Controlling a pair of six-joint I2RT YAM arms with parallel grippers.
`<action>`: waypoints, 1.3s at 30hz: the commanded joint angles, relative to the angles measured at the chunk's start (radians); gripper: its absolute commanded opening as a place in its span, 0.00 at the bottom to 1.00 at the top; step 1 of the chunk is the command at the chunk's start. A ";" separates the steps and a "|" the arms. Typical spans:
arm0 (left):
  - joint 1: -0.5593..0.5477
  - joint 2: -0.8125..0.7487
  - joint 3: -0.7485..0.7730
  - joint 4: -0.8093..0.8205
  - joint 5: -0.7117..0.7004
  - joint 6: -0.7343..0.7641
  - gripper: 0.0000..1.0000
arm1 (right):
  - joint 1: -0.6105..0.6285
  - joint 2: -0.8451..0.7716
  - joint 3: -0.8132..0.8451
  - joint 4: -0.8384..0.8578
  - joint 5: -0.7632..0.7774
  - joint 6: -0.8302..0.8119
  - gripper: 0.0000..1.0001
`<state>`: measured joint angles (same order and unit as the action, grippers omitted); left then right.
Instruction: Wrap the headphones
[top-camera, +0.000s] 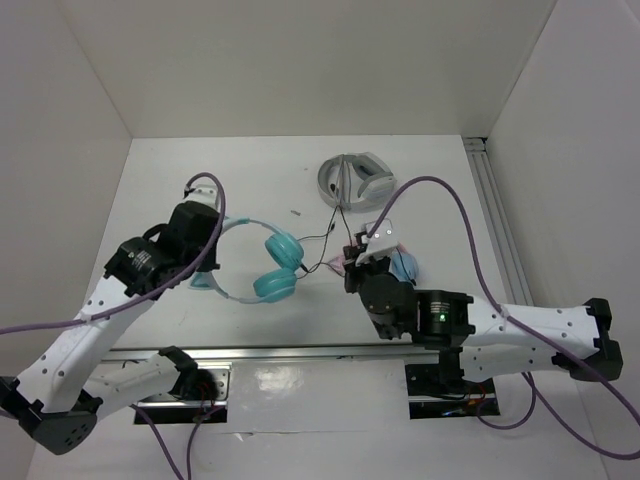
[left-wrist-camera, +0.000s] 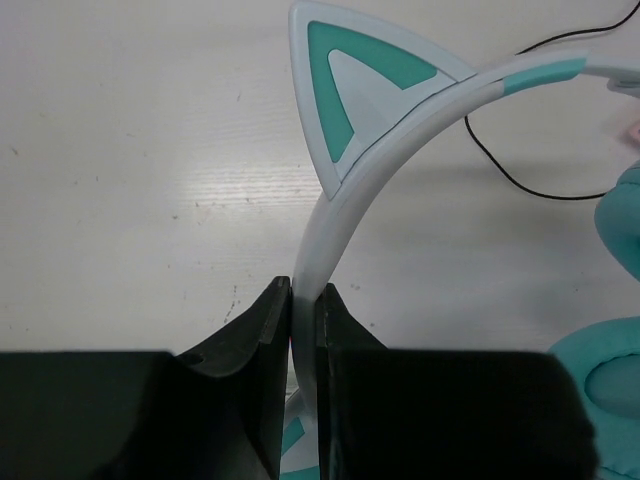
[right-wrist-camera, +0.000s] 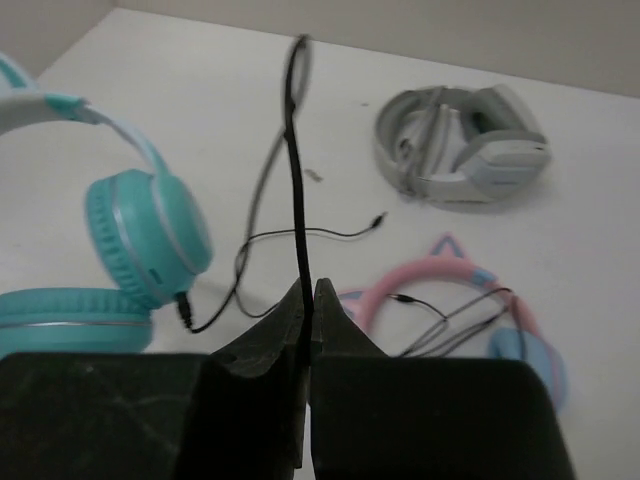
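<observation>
Two pinches: our left gripper (left-wrist-camera: 303, 297) clamped the headphones (top-camera: 276, 266) by the headband (left-wrist-camera: 345, 195), and our right gripper (right-wrist-camera: 308, 290) clamped the black cable (right-wrist-camera: 295, 180).

Teal headphones (top-camera: 283, 248) (whitish headband (left-wrist-camera: 340, 205)), black cable (right-wrist-camera: 296, 190).

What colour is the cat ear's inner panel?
Teal inside a whitish rim; the cat ear shows best in the left wrist view.

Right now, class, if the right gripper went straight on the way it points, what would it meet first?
Its jaws pinch the black cable. Straight ahead, the right gripper would probably meet the back wall first; the grey-white headphones lie right of that line, though depth is unclear.
</observation>
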<state>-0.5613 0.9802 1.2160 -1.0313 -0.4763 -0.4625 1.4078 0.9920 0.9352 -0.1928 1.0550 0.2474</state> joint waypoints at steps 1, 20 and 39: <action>-0.015 -0.037 0.004 0.172 0.002 0.128 0.00 | 0.006 -0.039 0.047 -0.180 0.212 -0.013 0.00; -0.304 -0.035 -0.130 0.246 0.341 0.260 0.00 | 0.027 -0.056 0.010 0.305 0.045 -0.539 0.00; -0.341 -0.107 -0.121 0.277 0.612 0.315 0.00 | -0.214 0.160 -0.019 0.277 -0.280 -0.375 0.00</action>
<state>-0.8978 0.9142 1.0657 -0.8330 -0.0074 -0.1722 1.2205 1.1461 0.9142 0.0360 0.8211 -0.1600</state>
